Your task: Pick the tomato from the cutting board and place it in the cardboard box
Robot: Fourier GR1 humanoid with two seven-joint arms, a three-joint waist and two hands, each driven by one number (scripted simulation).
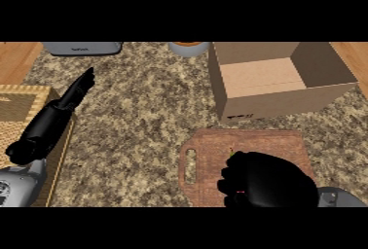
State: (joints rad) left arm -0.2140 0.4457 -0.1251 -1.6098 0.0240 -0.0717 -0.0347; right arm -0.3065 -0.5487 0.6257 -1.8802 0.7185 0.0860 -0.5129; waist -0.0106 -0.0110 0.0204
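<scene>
A speckled brown and beige stone tabletop (137, 121) fills nearly the whole view. Plain wood-toned strips show at its top left and top right corners; no more of the room is visible.

The box (248, 78) stands at the upper right, its top open and its inside bare cardboard. It sits squarely on the stone, just beyond the board and apart from it.

The board (215, 146), dark reddish wood with a slot handle near its left edge, lies flat at the lower right, below the box.

A woven tray (16, 107) lies along the left edge. The left forearm crosses its right rim.

The left robot hand (63, 108) shows at the left, released, with its fingers straight and pointing up and away over the stone, touching nothing that can be seen.

The right robot hand (267, 182) is over the near half of the board, its fingers curled in, grasping the tomato (231, 153). Only a green sliver at the top of the fingers and a red speck lower down show, so the tomato is still at the board, well short of the box. Whether it is lifted off the wood cannot be told.

A grey appliance (81, 47) sits at the top edge on the left. A small cup (188, 47) stands just left of the box's far corner.
</scene>
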